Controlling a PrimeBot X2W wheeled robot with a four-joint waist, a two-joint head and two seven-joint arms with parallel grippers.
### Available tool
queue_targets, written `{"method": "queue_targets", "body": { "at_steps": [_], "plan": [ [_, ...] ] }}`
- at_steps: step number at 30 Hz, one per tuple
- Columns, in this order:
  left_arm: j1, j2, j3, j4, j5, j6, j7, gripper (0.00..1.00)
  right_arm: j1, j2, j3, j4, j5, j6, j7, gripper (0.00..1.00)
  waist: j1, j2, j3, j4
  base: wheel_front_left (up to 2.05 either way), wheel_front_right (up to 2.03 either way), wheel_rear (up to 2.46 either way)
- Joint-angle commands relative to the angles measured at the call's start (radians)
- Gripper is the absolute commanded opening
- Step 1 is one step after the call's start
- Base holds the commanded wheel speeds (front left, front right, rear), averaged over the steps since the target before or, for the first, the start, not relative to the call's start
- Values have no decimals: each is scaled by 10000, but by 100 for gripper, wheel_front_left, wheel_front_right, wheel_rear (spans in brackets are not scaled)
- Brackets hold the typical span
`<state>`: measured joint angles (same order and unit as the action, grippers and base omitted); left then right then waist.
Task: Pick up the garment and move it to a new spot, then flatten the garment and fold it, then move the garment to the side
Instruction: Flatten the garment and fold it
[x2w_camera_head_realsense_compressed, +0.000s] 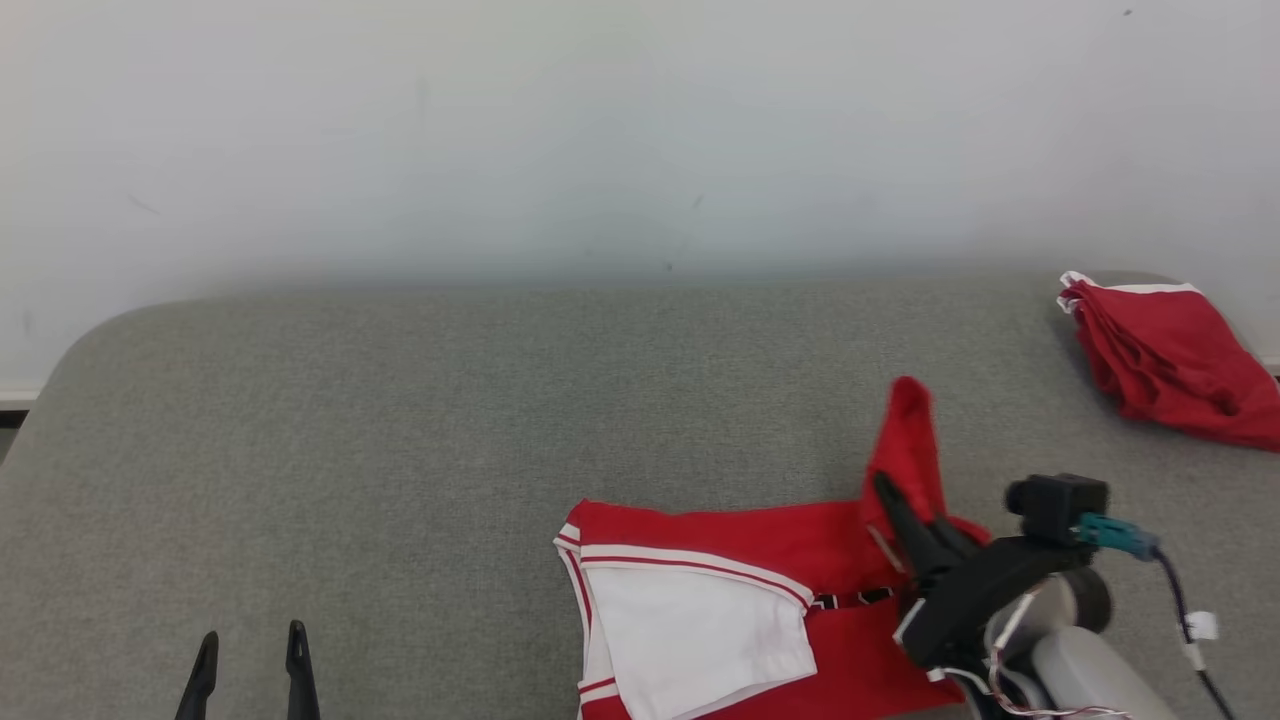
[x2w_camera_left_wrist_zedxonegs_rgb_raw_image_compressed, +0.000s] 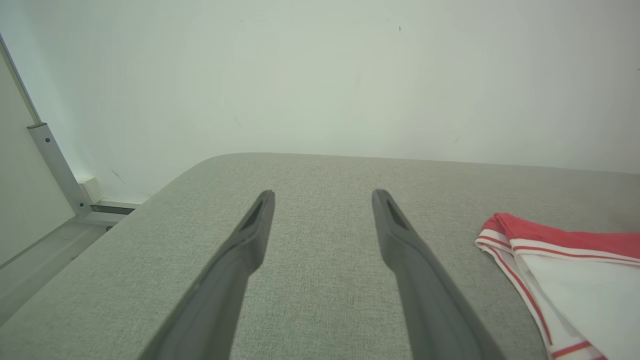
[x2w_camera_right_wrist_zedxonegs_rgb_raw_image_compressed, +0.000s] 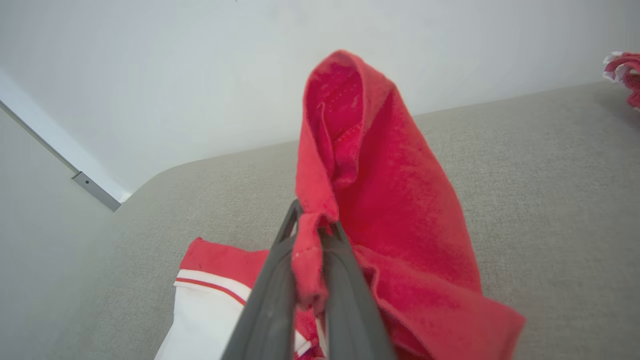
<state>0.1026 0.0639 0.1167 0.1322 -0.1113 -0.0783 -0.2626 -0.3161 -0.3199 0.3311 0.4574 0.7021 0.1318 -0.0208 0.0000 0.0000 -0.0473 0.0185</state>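
At 7 o'clock in the head view, the left end effector (x2w_camera_head_realsense_compressed: 250, 668) hangs over bare grey worktop (x2w_camera_head_realsense_compressed: 400, 420), fingers spread wide and empty. The garment (x2w_camera_head_realsense_compressed: 720, 610), a red jersey with white panel and striped trim, lies at 5 o'clock, partly doubled over. The right end effector (x2w_camera_head_realsense_compressed: 900, 520) is clamped on a red fold at the garment's 3 o'clock edge, which stands up in a peak. A second red bundle (x2w_camera_head_realsense_compressed: 1170, 360) sits at 2 o'clock, well apart.

The cloth looks light, limp and likely to sag, so a hem or corner seems the best place to take hold.

The right wrist view shows the fold pinched between the fingers, which the head view leaves unclear. The left wrist view gives the striped near corner, free for a second grip.
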Motion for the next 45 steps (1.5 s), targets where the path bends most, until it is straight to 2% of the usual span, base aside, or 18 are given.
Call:
{"method": "queue_targets", "body": {
  "at_steps": [1,7,15,27,28,29,35,40,45],
  "plan": [
    [-62,-31,-29,35,68,6,-28,100,114,245,39,-217,-32,-23,128,0,0,0,38,123,0,0,0],
    [-321,-63,-151,277,50,-82,-28,100,139,1192,345,-581,-395,-24,551,0,0,0,132,502,0,0,0],
    [-583,-84,-264,555,71,-201,-28,100,-38,2210,1042,-192,-702,-24,707,0,0,0,216,886,0,0,0],
    [-855,-125,-500,791,95,-259,-28,100,-482,2649,1657,1659,-781,-24,188,0,0,0,339,1214,0,0,0],
    [-864,-125,-516,803,99,-264,-28,100,-567,2668,1717,1777,-852,-24,14,41,0,0,345,1223,0,0,0],
    [-876,-125,-510,830,87,-274,-28,100,-603,2685,1801,1909,-837,-24,-102,100,0,0,349,1229,0,0,0],
    [-787,-115,-357,857,124,-335,-28,100,-863,2574,2236,1881,-860,-24,-1050,100,0,0,301,1090,0,0,0],
    [-632,-118,-227,791,141,-333,-28,100,-739,2003,2093,1305,-1012,-24,-1800,100,0,0,230,904,0,0,0],
    [-579,-125,-186,738,162,-334,-28,100,-243,1220,1493,697,-1160,-24,-1988,100,0,0,180,763,0,0,0]
  ]
}}
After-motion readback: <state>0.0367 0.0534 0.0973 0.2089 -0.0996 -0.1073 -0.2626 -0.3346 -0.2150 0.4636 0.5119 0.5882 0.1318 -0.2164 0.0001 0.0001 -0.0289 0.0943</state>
